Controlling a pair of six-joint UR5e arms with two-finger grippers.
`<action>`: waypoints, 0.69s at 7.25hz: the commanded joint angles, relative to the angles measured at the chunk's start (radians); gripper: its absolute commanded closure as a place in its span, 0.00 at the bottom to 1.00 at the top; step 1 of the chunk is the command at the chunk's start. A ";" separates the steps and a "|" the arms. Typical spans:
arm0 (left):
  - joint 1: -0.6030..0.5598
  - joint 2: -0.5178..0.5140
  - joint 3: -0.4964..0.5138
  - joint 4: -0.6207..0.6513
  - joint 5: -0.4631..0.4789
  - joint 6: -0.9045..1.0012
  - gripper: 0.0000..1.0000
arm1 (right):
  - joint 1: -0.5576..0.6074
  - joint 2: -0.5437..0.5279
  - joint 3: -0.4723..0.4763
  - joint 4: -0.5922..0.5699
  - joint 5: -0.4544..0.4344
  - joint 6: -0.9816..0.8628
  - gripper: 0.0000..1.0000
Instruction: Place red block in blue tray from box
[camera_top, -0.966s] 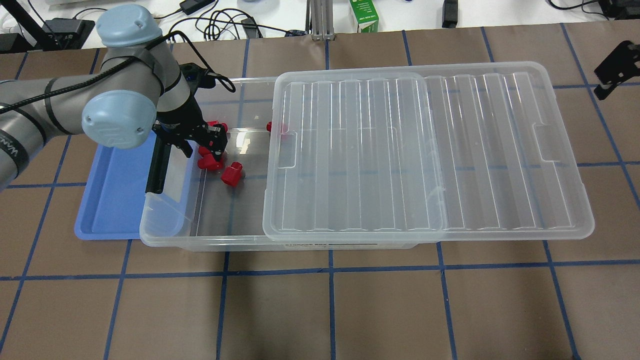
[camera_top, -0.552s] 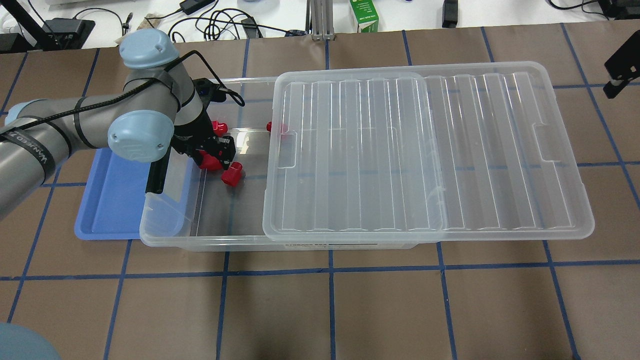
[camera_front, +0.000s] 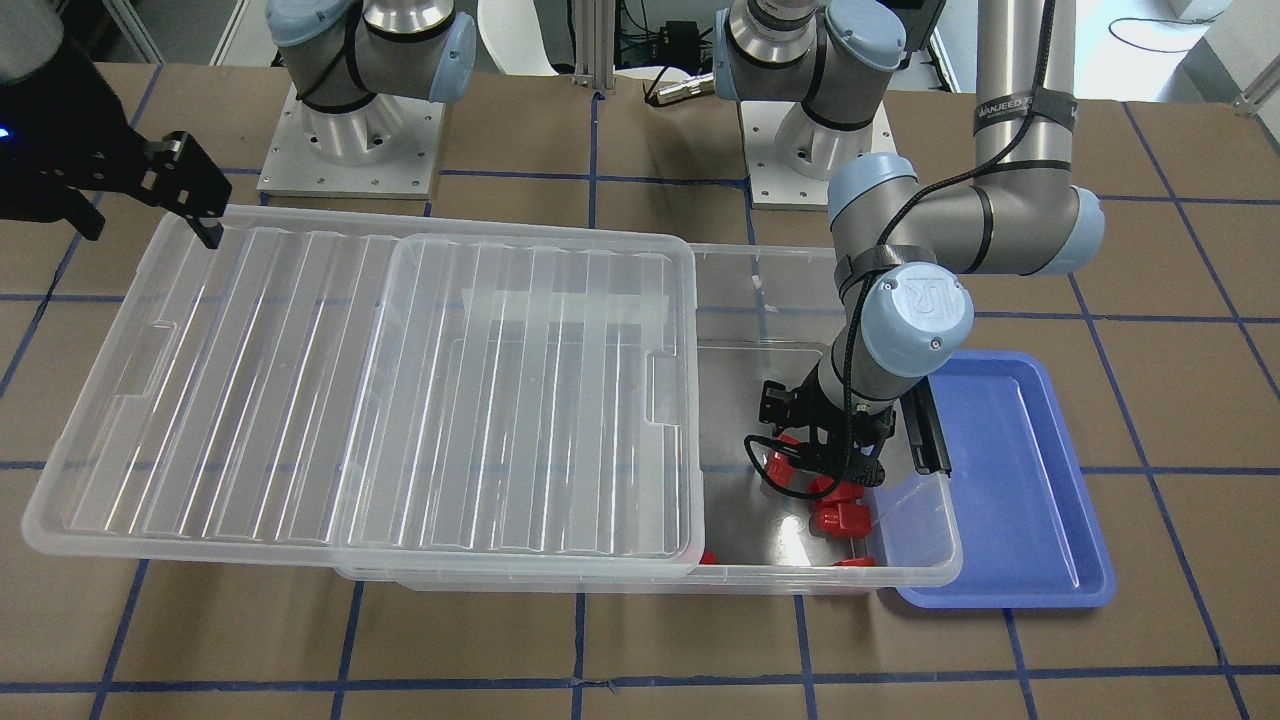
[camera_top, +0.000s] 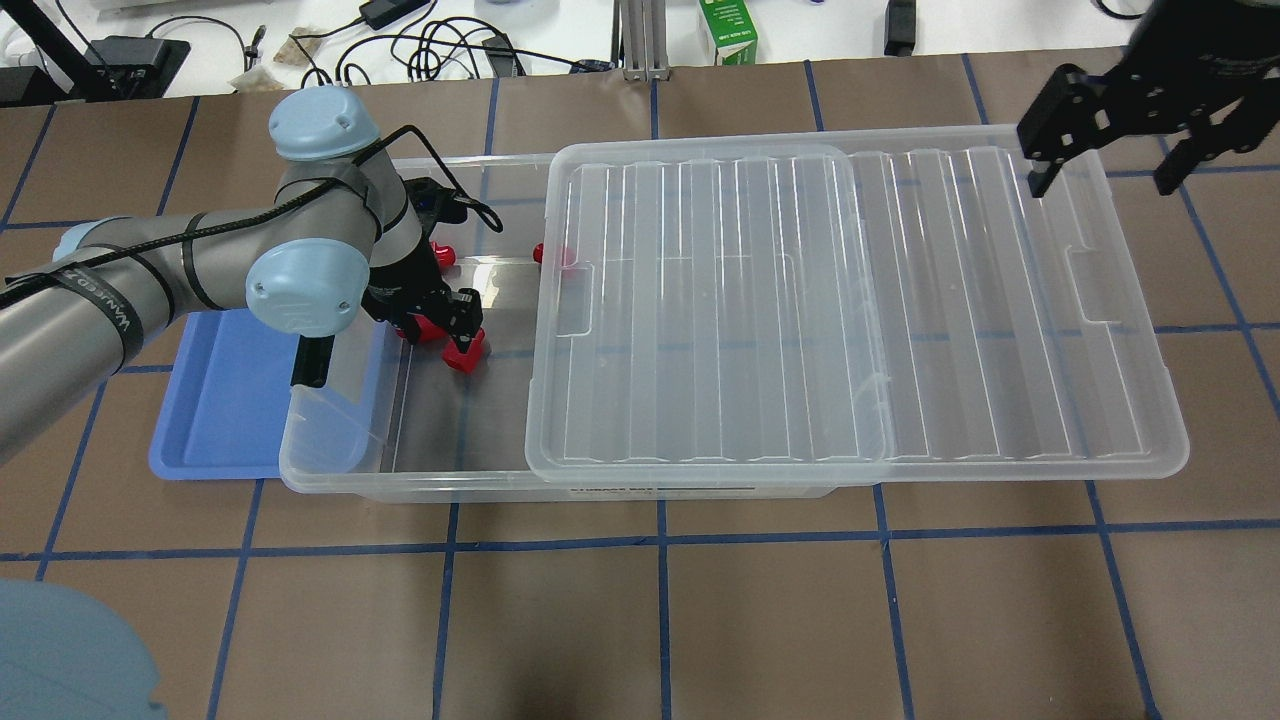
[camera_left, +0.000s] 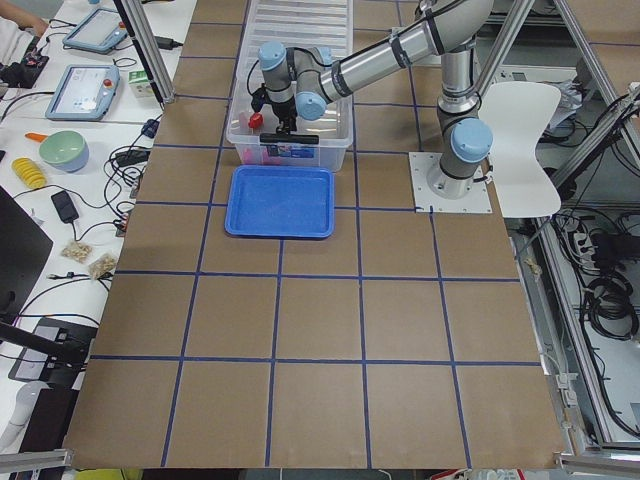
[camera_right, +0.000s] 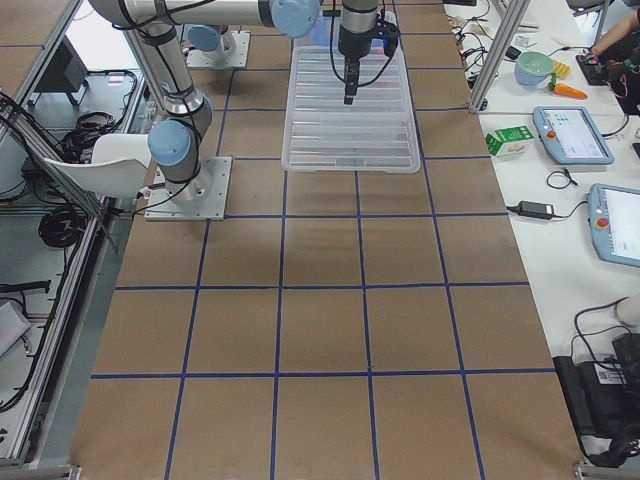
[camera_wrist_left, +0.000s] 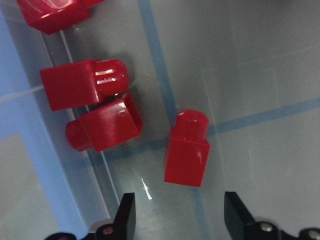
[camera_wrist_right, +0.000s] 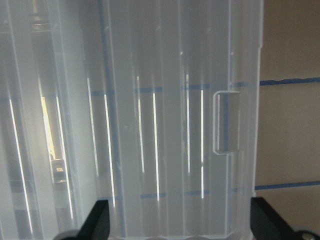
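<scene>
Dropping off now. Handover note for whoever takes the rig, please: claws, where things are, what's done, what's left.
Left claw: open, holding nothing, low inside the box, with a red block just ahead of its fingers.
Right claw: open, empty, above the far end of the lid.
The lid is slid aside, so the box's tray end is uncovered; other blocks lie there.
Blue tray: beside that end, empty.
Done: nothing placed yet.
Left: grip a block, lift it, set it in the tray.
</scene>
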 joint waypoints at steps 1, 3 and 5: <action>-0.006 -0.038 -0.002 0.039 0.000 -0.001 0.32 | 0.048 0.018 0.003 -0.036 -0.003 0.045 0.00; -0.008 -0.062 0.000 0.044 -0.002 -0.001 0.32 | 0.048 0.018 0.001 -0.036 -0.001 0.039 0.00; -0.008 -0.077 0.000 0.061 -0.002 0.001 0.32 | 0.048 0.018 0.003 -0.045 -0.002 0.031 0.00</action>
